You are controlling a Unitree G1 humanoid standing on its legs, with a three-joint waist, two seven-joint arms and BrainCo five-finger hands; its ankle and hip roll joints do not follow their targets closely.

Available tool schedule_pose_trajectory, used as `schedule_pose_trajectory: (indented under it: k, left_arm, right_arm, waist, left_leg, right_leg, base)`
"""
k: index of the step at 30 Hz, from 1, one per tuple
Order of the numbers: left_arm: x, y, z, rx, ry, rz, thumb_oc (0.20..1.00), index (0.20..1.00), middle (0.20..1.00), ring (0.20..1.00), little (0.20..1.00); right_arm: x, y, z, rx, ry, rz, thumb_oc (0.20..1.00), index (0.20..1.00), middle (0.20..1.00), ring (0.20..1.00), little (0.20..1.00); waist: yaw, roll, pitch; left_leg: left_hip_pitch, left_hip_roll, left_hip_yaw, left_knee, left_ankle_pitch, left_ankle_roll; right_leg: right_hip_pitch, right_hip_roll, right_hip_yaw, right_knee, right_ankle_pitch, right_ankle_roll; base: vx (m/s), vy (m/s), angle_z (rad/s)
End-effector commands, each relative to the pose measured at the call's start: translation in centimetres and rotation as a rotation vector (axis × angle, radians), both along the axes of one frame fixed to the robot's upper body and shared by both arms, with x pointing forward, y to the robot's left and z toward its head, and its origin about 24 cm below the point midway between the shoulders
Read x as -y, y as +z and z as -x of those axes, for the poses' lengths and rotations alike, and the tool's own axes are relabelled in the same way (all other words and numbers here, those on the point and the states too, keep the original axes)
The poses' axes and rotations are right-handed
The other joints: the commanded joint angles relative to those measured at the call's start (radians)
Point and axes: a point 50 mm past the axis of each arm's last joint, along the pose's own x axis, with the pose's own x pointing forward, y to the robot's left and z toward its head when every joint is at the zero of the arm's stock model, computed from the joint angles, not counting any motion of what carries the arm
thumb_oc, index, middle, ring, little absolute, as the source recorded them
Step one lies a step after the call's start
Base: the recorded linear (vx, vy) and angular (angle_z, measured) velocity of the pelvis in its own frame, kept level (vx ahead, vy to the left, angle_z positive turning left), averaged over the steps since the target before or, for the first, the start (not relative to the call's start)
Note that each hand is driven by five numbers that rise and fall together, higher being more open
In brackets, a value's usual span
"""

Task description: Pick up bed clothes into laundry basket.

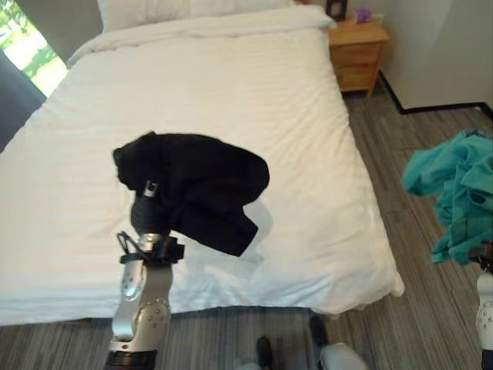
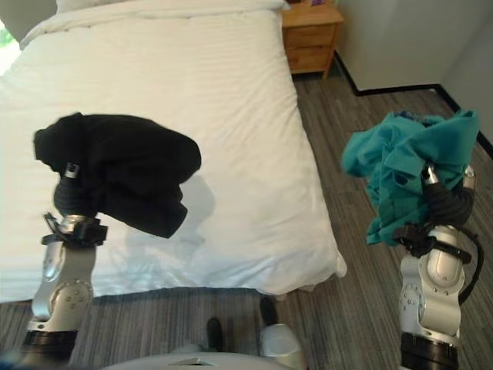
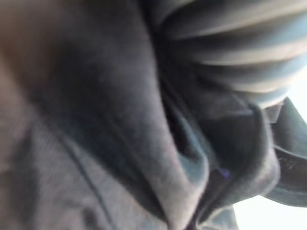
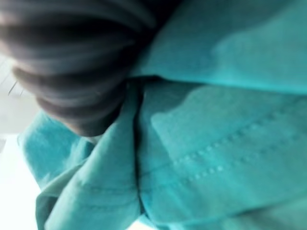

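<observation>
Left eye view: at centre-left of the frame the left hand is raised over the white bed with a black garment draped over it; its fingers are buried in the cloth, so their posture cannot be read. A teal garment hangs at the right edge, and a wooden nightstand stands at upper right. Right eye view: at right of the frame the right hand lifts the teal garment above the striped floor, its fingers likewise hidden in the folds. Left wrist view: black cloth lies against the ribbed cover, touching it. Right wrist view: teal cloth does the same. No laundry basket is in sight, so the step in hand is judged to be carrying both garments to it; this calls for keeping both arms high so no trailing hem drags or snags, and finding the basket before letting go.
</observation>
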Motion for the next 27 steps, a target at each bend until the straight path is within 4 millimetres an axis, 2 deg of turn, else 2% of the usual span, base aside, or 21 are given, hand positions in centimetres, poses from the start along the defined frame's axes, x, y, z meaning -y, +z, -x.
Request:
schedule_pose_trajectory:
  k: [1,2,4,5,6,7,8,9,11,12,13,14,15,17,20,21,22,23,24,26,27]
  left_arm:
    - [0.5,4.8,-2.0,0.219,-0.026,-0.095,0.2,0.2,0.2,0.2,0.2]
    - [0.4,4.8,-2.1,0.221,-0.024,-0.096,0.2,0.2,0.2,0.2,0.2]
    - [0.2,5.6,-2.3,0.246,-0.006,-0.133,0.2,0.2,0.2,0.2,0.2]
    - [0.2,5.6,-2.3,0.247,-0.006,-0.134,0.2,0.2,0.2,0.2,0.2]
    - [-0.1,5.9,-2.4,0.251,0.014,-0.164,0.2,0.2,0.2,0.2,0.2]
    - [-1.3,6.6,-2.1,0.26,0.058,-0.212,0.2,0.2,0.2,0.2,0.2]
    - [-1.9,6.6,-1.8,0.26,0.072,-0.222,0.2,0.2,0.2,0.2,0.2]
    - [-2.5,6.4,-1.3,0.256,0.088,-0.206,0.2,0.2,0.2,0.2,0.2]
    - [-3.2,5.0,-0.2,0.217,0.115,-0.17,0.2,0.2,0.2,0.2,0.2]
    - [-3.3,4.0,0.4,0.183,0.126,-0.144,0.2,0.2,0.2,0.2,0.2]
    - [-4.2,3.0,1.5,0.151,0.175,-0.12,0.2,0.2,0.2,0.2,0.2]
    - [-4.4,2.8,2.0,0.149,0.197,-0.107,0.2,0.2,0.2,0.2,0.2]
    - [-4.4,2.8,2.0,0.148,0.198,-0.108,0.2,0.2,0.2,0.2,0.2]
    - [-4.5,1.4,2.2,0.106,0.219,-0.038,0.2,0.2,0.2,0.2,0.2]
    - [-4.0,-0.2,2.1,0.047,0.217,0.024,0.2,0.2,0.2,0.2,0.2]
    - [-3.8,-0.8,2.0,0.027,0.206,0.04,0.2,0.2,0.2,0.2,0.2]
    - [-3.7,-1.2,2.1,0.013,0.208,0.049,0.2,0.2,0.2,0.2,0.2]
    - [-3.6,-1.5,2.4,0.003,0.224,0.045,0.2,0.2,0.2,0.2,0.2]
    - [-4.0,-1.7,2.8,-0.005,0.248,0.049,0.2,0.2,0.2,0.2,0.2]
    - [-4.4,-1.9,3.5,0.004,0.281,0.064,0.2,0.2,0.2,0.2,0.2]
    - [-4.6,-2.0,3.6,-0.003,0.288,0.06,0.2,0.2,0.2,0.2,0.2]
  right_arm:
    - [-0.3,2.7,0.4,0.125,-0.021,0.098,0.2,0.2,0.2,0.2,0.2]
    - [-0.3,2.8,0.3,0.127,-0.02,0.097,0.2,0.2,0.2,0.2,0.2]
    - [-0.6,3.0,0.0,0.14,-0.025,0.099,0.2,0.2,0.2,0.2,0.2]
    - [-0.6,3.0,0.0,0.141,-0.025,0.099,0.2,0.2,0.2,0.2,0.2]
    - [-0.8,3.1,-0.1,0.143,-0.035,0.108,0.2,0.2,0.2,0.2,0.2]
    - [-1.1,3.7,-0.2,0.155,-0.039,0.145,0.2,0.2,0.2,0.2,0.2]
    - [-1.1,4.0,-0.3,0.16,-0.038,0.158,0.2,0.2,0.2,0.2,0.2]
    - [-1.1,4.0,-0.4,0.162,-0.047,0.159,0.2,0.2,0.2,0.2,0.2]
    - [-1.4,4.1,-0.9,0.173,-0.033,0.144,0.2,0.2,0.2,0.2,0.2]
    - [-1.7,3.9,-1.2,0.176,-0.027,0.127,0.2,0.2,0.2,0.2,0.2]
    - [-2.1,3.5,-1.5,0.171,-0.006,0.095,0.2,0.2,0.2,0.2,0.2]
    - [-2.3,3.3,-1.4,0.168,0.006,0.078,0.2,0.2,0.2,0.2,0.2]
    - [-2.3,3.2,-1.4,0.167,0.007,0.078,0.2,0.2,0.2,0.2,0.2]
    - [-2.4,3.5,-1.3,0.156,0.03,0.109,0.2,0.2,0.2,0.2,0.2]
    - [-2.1,4.1,-1.3,0.164,0.035,0.132,0.2,0.2,0.2,0.2,0.2]
    - [-1.9,4.3,-1.3,0.164,0.033,0.143,0.2,0.2,0.2,0.2,0.2]
    - [-2.1,4.5,-1.5,0.169,0.044,0.148,0.2,0.2,0.2,0.2,0.2]
    - [-3.1,4.8,-2.7,0.179,0.111,0.158,0.2,0.2,0.2,0.2,0.2]
    - [-3.5,5.0,-3.2,0.186,0.138,0.159,0.2,0.2,0.2,0.2,0.2]
    - [-3.6,4.4,-3.3,0.179,0.153,0.131,0.2,0.2,0.2,0.2,0.2]
    - [-3.7,4.2,-3.3,0.175,0.157,0.121,0.2,0.2,0.2,0.2,0.2]
  waist:
    - [-0.11,-0.016,0.005]
    - [-0.104,-0.018,0.003]
    - [-0.118,-0.018,0.022]
    - [-0.116,-0.019,0.021]
    - [-0.115,-0.013,0.04]
    - [-0.079,0.003,0.071]
    - [-0.054,0.01,0.074]
    - [-0.029,0.009,0.072]
    - [0.017,-0.015,0.053]
    - [0.045,-0.032,0.043]
    - [0.088,-0.063,0.026]
    - [0.091,-0.072,0.023]
    - [0.092,-0.072,0.021]
    - [0.097,-0.081,0.022]
    - [0.091,-0.093,0.044]
    - [0.102,-0.1,0.052]
    - [0.13,-0.111,0.063]
    - [0.207,-0.125,0.086]
    - [0.234,-0.131,0.09]
    - [0.249,-0.132,0.074]
    - [0.251,-0.126,0.064]
  left_leg:
    - [-0.046,-0.059,0.099,0.012,-0.05,0.067]
    - [-0.054,-0.059,0.107,0.012,-0.043,0.065]
    - [-0.086,-0.045,0.179,0.012,-0.039,0.06]
    - [-0.088,-0.044,0.182,0.012,-0.038,0.059]
    - [-0.096,-0.022,0.213,0.012,-0.03,0.058]
    - [-0.096,0.031,0.281,0.012,-0.012,0.051]
    - [-0.099,0.059,0.332,0.012,0.003,0.051]
    - [-0.083,0.073,0.366,0.012,-0.013,0.044]
    - [-0.084,0.083,0.453,0.015,-0.005,0.05]
    - [-0.092,0.085,0.488,0.015,-0.002,0.053]
    - [-0.117,0.106,0.53,0.016,0.024,0.034]
    - [-0.132,0.119,0.539,0.018,0.049,0.017]
    - [-0.132,0.121,0.539,0.018,0.051,0.015]
    - [-0.146,0.158,0.527,0.026,0.109,-0.028]
    - [-0.144,0.203,0.529,0.063,0.133,-0.054]
    - [-0.157,0.204,0.486,0.101,0.122,-0.06]
    - [-0.179,0.176,0.389,0.137,0.107,-0.058]
    - [-0.226,0.075,0.069,0.206,0.067,-0.027]
    - [-0.221,0.025,-0.056,0.228,0.025,-0.016]
    - [-0.202,-0.042,-0.179,0.243,-0.006,0.004]
    - [-0.187,-0.06,-0.208,0.221,-0.007,0.015]
  right_leg:
    - [-0.053,0.004,0.091,0.013,0.061,0.038]
    - [-0.062,0.005,0.099,0.013,0.07,0.038]
    - [-0.118,0.008,0.134,0.006,0.132,0.058]
    - [-0.122,0.008,0.137,0.007,0.134,0.058]
    - [-0.14,0.005,0.102,0.035,0.106,0.061]
    - [-0.128,-0.034,-0.109,0.164,-0.018,0.032]
    - [-0.101,-0.063,-0.223,0.221,-0.071,0.011]
    - [-0.065,-0.106,-0.305,0.299,-0.14,0.006]
    - [-0.005,-0.171,-0.398,0.34,-0.117,0.018]
    - [0.021,-0.187,-0.417,0.338,-0.096,0.032]
    - [0.055,-0.169,-0.466,0.202,-0.111,0.034]
    - [0.066,-0.141,-0.456,0.14,-0.134,0.026]
    - [0.068,-0.139,-0.456,0.136,-0.132,0.024]
    - [0.095,-0.085,-0.435,0.064,-0.156,0.002]
    - [0.121,-0.055,-0.434,0.07,-0.175,-0.024]
    - [0.13,-0.05,-0.426,0.072,-0.184,-0.032]
    - [0.132,-0.045,-0.405,0.073,-0.189,-0.04]
    - [0.12,-0.033,-0.331,0.077,-0.164,-0.057]
    - [0.117,-0.027,-0.28,0.082,-0.16,-0.059]
    - [0.114,0.002,-0.196,0.068,-0.137,-0.073]
    - [0.113,0.014,-0.177,0.064,-0.134,-0.075]
  base:
    - [-0.31,0.155,-0.77]
    - [-0.36,0.164,-1.0]
    - [-0.11,-0.003,-1.44]
    - [-0.11,-0.044,-2.03]
    - [-0.2,-0.075,-1.68]
    - [-0.31,-0.062,-1.37]
    - [-0.24,-0.019,-1.83]
    - [-0.16,0.003,-2.51]
    - [-0.17,-0.076,-2.45]
    - [-0.29,-0.267,-2.55]
    - [-0.27,-0.361,-2.42]
    - [-0.18,-0.293,-2.1]
    - [-0.06,-0.344,-1.06]
    - [-0.04,-0.405,-0.81]
    - [-0.09,-0.285,0.08]
    - [-0.06,-0.214,0.09]
    - [-0.1,-0.233,0.04]
    - [-0.06,-0.21,-0.61]
    - [-0.04,-0.178,-2.62]
    - [0.07,-0.084,-2.63]
    - [0.1,0.015,-0.63]
